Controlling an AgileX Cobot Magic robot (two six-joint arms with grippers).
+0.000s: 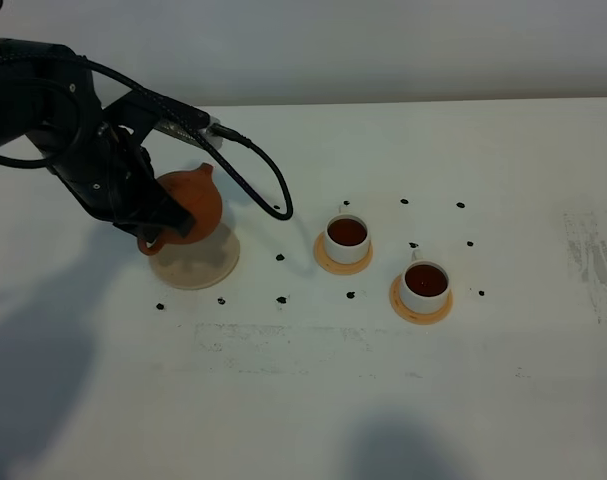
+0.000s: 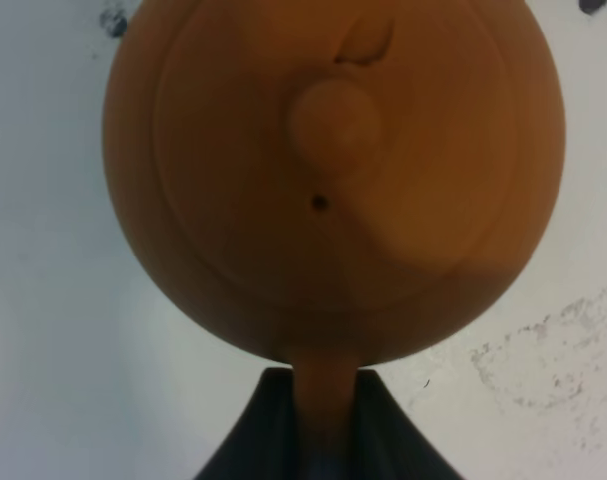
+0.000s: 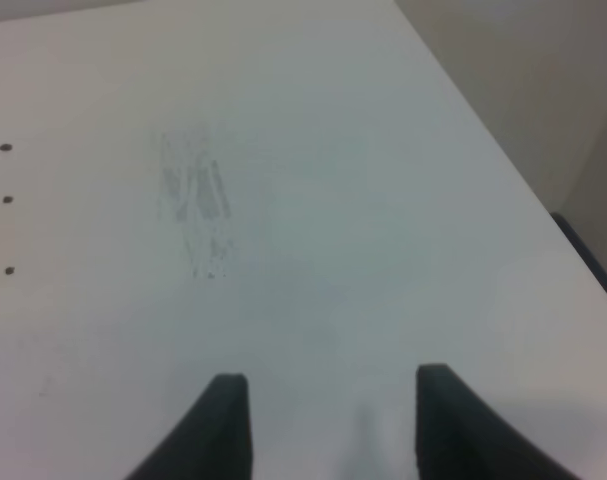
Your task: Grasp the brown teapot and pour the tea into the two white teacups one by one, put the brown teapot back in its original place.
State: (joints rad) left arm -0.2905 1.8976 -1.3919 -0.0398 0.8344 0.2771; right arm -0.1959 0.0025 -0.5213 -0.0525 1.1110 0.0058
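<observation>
One teapot, two cups. On the left, my left gripper [image 1: 153, 232] is squeezed tight on the handle of the brown teapot [image 1: 188, 203]. I hold it by the handle so it stays upright over the pale round disc [image 1: 196, 260], its home spot. It looks just above the disc or barely touching; I cannot tell which. I think setting it down comes next.

In the middle sit the two white teacups [image 1: 347, 238], each on a tan coaster [image 1: 342, 262]. Both are full of dark tea, so the pouring looks done.

My right gripper [image 3: 328, 420] is off to the right, its fingers apart, holding nothing.

The table [image 1: 303, 400] is white, with small black dots and a scuffed patch. A plain wall stands behind.
</observation>
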